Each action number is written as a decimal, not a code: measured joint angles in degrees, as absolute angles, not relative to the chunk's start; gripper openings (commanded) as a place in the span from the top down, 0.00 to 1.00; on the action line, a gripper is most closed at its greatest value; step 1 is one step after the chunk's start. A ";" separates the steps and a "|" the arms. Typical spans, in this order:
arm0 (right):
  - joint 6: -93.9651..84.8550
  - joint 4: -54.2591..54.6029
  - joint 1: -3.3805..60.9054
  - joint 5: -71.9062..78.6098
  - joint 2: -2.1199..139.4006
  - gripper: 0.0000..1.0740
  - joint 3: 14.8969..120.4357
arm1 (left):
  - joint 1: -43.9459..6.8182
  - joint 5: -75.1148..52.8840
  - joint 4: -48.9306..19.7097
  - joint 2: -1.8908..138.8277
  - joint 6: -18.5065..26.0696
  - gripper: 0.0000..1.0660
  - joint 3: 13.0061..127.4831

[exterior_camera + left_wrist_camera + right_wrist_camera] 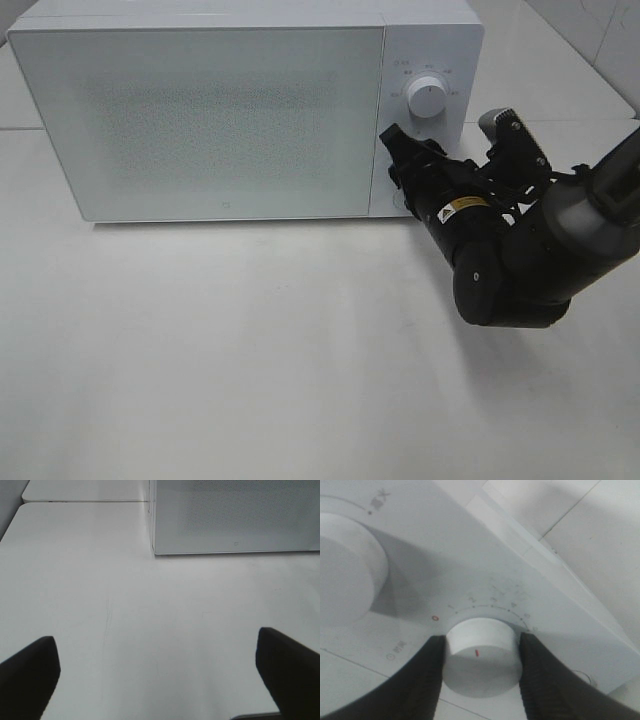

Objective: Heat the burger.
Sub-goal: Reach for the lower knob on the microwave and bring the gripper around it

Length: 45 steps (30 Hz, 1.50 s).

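Observation:
The burger is out of view. The white microwave (220, 120) stands at the back of the table with its frosted door closed, and the door hides the inside. My right gripper (398, 165) is at the control panel, below the upper knob (428, 98). In the right wrist view the right gripper (482, 640) is shut on the lower timer knob (482, 650), one finger on each side; the knob's red mark shows on its face. My left gripper (155, 640) is open and empty above the bare table, apart from the microwave's front corner (155, 550).
The white table (250, 350) stretches in front of the microwave. The right arm (530, 250) lies low over the table at the right. The upper knob also shows in the right wrist view (345, 575). A table seam (85, 501) runs at the back left.

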State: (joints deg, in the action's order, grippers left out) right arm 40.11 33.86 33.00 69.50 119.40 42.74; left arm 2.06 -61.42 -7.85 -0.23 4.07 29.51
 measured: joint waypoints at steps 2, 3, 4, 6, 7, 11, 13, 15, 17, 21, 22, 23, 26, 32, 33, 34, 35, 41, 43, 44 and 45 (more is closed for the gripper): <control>46.35 33.69 33.00 69.50 119.40 1.00 42.74 | 2.06 -61.42 -7.85 -0.23 4.07 0.06 29.51; 46.35 33.69 33.00 69.50 119.40 1.00 42.74 | 2.06 -61.42 -7.85 -0.23 4.07 0.06 29.51; 47.61 33.58 33.00 69.50 119.40 1.00 42.74 | 2.06 -61.42 -7.85 -0.23 4.07 0.06 29.51; 50.53 33.40 33.00 69.50 119.40 1.00 42.74 | 2.06 -61.42 -7.85 -0.23 4.07 0.06 29.51; 52.14 33.29 33.00 69.44 119.40 1.00 42.63 | 2.06 -61.42 -7.85 -0.23 4.07 0.06 29.51; 58.10 32.83 33.00 69.33 119.40 1.00 42.63 | 2.06 -61.42 -7.85 -0.23 4.07 0.06 29.51; 59.01 32.72 33.00 69.33 119.40 1.00 42.63 | 2.06 -61.42 -7.85 -0.23 4.07 0.06 29.51; 59.19 32.72 33.00 69.27 119.40 1.00 42.63 | 2.06 -61.42 -7.85 -0.23 4.07 0.06 29.51; 58.96 32.72 33.00 69.27 119.40 1.00 42.63 | 2.06 -61.42 -7.85 -0.23 4.07 0.06 29.51; 58.67 32.72 33.00 69.27 119.40 1.00 42.63 | 2.06 -61.42 -7.85 -0.23 4.07 0.06 29.51; 58.67 32.89 33.06 69.21 119.40 1.00 42.63 | 2.06 -61.42 -7.85 -0.23 4.07 0.06 29.51; 58.67 32.89 33.06 69.21 119.40 0.99 42.63 | 2.06 -61.42 -7.85 -0.23 4.07 0.06 29.51; 58.67 33.06 33.06 69.21 119.40 0.97 42.63 | 2.06 -61.42 -7.85 -0.23 4.07 0.06 29.51; 58.67 33.46 33.12 69.21 119.40 0.87 42.63 | 2.06 -61.42 -7.85 -0.23 4.07 0.06 29.51; 58.67 33.69 33.17 69.21 119.40 0.84 42.63 | 2.06 -61.42 -7.85 -0.23 4.07 0.06 29.51; 58.84 33.75 33.17 69.21 119.40 0.83 42.63 | 2.06 -61.42 -7.85 -0.23 4.07 0.06 29.51; 58.84 33.75 33.17 69.21 119.40 0.83 42.63 | 2.06 -61.42 -7.85 -0.23 4.07 0.06 29.51; 59.07 34.03 33.23 69.21 119.40 0.81 42.63 | 2.06 -61.42 -7.85 -0.23 4.07 0.06 29.51; 59.07 34.38 33.35 69.21 119.40 0.81 42.74 | 2.06 -61.42 -7.85 -0.23 4.07 0.06 29.51; 59.53 34.66 33.52 69.21 119.40 0.80 42.74 | 2.06 -61.42 -7.85 -0.23 4.07 0.06 29.51; 59.64 34.95 33.52 69.21 119.40 0.80 42.74 | 2.06 -61.42 -7.85 -0.23 4.07 0.06 29.51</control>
